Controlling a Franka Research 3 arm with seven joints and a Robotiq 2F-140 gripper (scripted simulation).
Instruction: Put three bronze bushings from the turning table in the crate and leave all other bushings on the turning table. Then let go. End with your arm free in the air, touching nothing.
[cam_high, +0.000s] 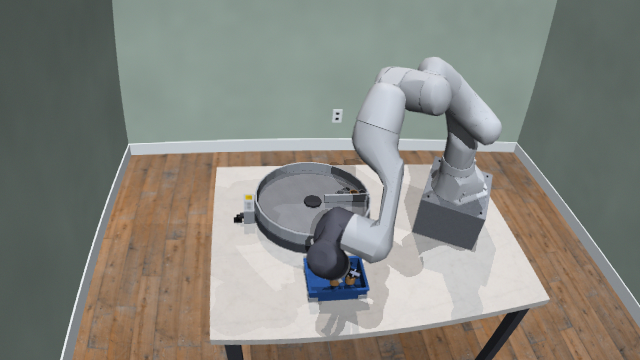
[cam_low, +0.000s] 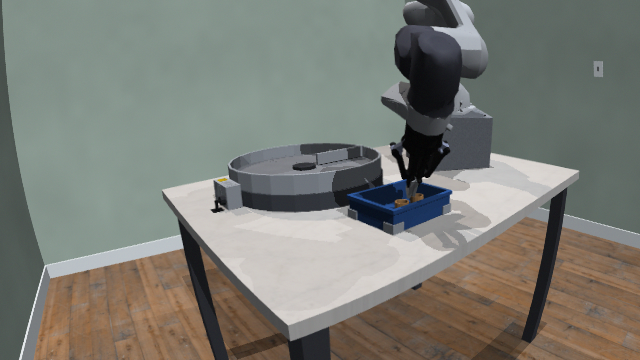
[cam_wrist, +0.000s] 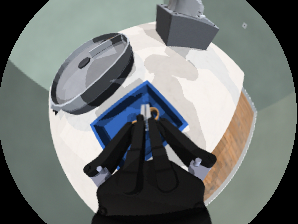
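Observation:
The blue crate (cam_high: 341, 284) stands on the table in front of the grey turning table (cam_high: 311, 202). My gripper (cam_low: 413, 189) reaches down into the crate, and its fingers are shut on the rim of a bronze bushing (cam_low: 418, 197). That bushing also shows as a ring beside the fingertips in the wrist view (cam_wrist: 154, 112). A second bronze bushing (cam_low: 401, 203) stands in the crate beside it. A few more bushings (cam_high: 349, 190) lie on the turning table, behind its grey divider bar. My arm hides part of the crate in the top view.
A small grey control box (cam_high: 248, 204) sits at the left side of the turning table. The arm's grey base block (cam_high: 452, 212) stands to the right. The crate (cam_low: 399, 208) is close to the rim of the turning table.

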